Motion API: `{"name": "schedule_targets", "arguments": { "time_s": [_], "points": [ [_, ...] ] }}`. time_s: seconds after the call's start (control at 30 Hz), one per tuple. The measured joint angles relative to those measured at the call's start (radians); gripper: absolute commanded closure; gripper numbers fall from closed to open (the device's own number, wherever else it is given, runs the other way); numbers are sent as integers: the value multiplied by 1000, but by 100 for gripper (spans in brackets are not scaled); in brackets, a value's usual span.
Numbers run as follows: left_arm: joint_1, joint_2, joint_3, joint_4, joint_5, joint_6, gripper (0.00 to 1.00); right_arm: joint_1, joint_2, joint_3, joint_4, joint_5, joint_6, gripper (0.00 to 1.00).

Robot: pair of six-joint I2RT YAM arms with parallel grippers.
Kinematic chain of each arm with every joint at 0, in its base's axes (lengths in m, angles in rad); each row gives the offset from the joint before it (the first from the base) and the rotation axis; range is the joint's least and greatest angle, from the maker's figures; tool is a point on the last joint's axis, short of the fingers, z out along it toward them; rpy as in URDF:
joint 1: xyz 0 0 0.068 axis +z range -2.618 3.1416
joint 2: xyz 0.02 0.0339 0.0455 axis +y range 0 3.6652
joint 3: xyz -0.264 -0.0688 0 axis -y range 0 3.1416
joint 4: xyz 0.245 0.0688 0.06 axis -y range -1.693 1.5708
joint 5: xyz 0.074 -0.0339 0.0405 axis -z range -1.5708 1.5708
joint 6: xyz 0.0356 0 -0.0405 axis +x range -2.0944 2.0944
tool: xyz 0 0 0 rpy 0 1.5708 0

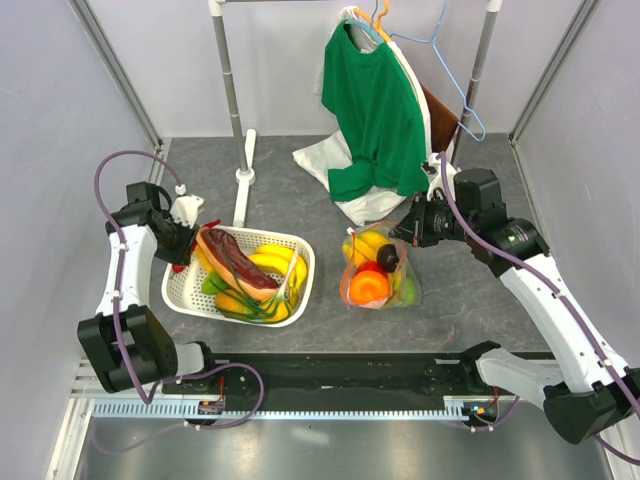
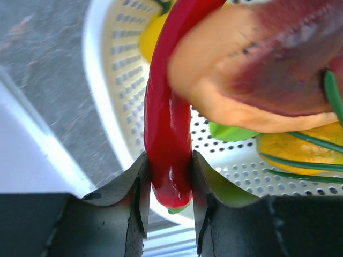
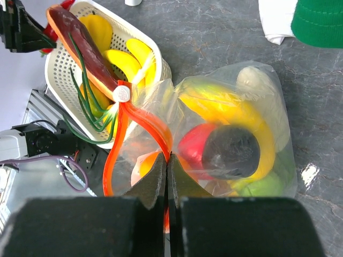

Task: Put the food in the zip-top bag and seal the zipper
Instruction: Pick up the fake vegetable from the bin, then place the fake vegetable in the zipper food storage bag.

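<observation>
The clear zip-top bag (image 1: 380,268) lies right of centre and holds yellow bananas (image 3: 225,104), a red apple (image 3: 193,144), a dark piece (image 3: 230,152), a white radish (image 3: 262,91), a green lime (image 3: 262,184) and an orange (image 1: 368,288). Its orange-red zipper (image 3: 144,120) gapes in a loop. My right gripper (image 3: 168,158) is shut on that strip at the bag's far edge (image 1: 405,232). My left gripper (image 2: 169,160) is shut on a red chili pepper (image 2: 169,118) at the left rim of the white lattice basket (image 1: 305,262), above the rim (image 1: 178,252).
The basket holds bananas (image 1: 272,262), a long orange and red-brown piece (image 1: 235,262) and green strands. A green shirt (image 1: 375,110) hangs on a rack at the back over a white cloth (image 1: 325,160). A rack pole foot (image 1: 243,180) stands behind the basket.
</observation>
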Motion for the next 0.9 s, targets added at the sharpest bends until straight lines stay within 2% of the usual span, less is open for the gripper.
{"name": "schedule_targets", "arguments": {
  "time_s": [0.17,0.3,0.33,0.4,0.47,0.53,0.63,0.7,0.73,0.77,0.9],
  "points": [
    [40,-57,39,3,-103,0,84,0,-3,0,1,0,0,100],
    [145,-146,47,27,-157,0,86,-1,-7,-6,2,-1,1,100],
    [166,-157,64,17,-153,0,83,-1,-7,-7,2,-1,1,100],
    [185,-159,136,-6,-99,0,74,-1,-7,-8,2,-5,1,100],
    [185,-164,226,-37,34,0,63,-1,-7,-8,3,-10,1,100],
    [167,-184,312,-53,201,0,61,-1,-6,-8,4,-14,0,100],
    [56,-242,399,-47,471,-5,64,-1,-6,-8,5,-33,-7,100],
    [-130,-297,394,20,629,-49,64,-2,-6,-8,5,-50,-11,100],
    [-176,-307,387,40,664,-64,64,-2,-6,-8,5,-55,-13,100],
    [-296,-331,355,108,708,-96,64,-2,-6,-8,6,-67,-17,100],
    [-592,-335,284,293,787,-156,65,-3,-6,-8,6,-105,-35,100]
  ]
}}
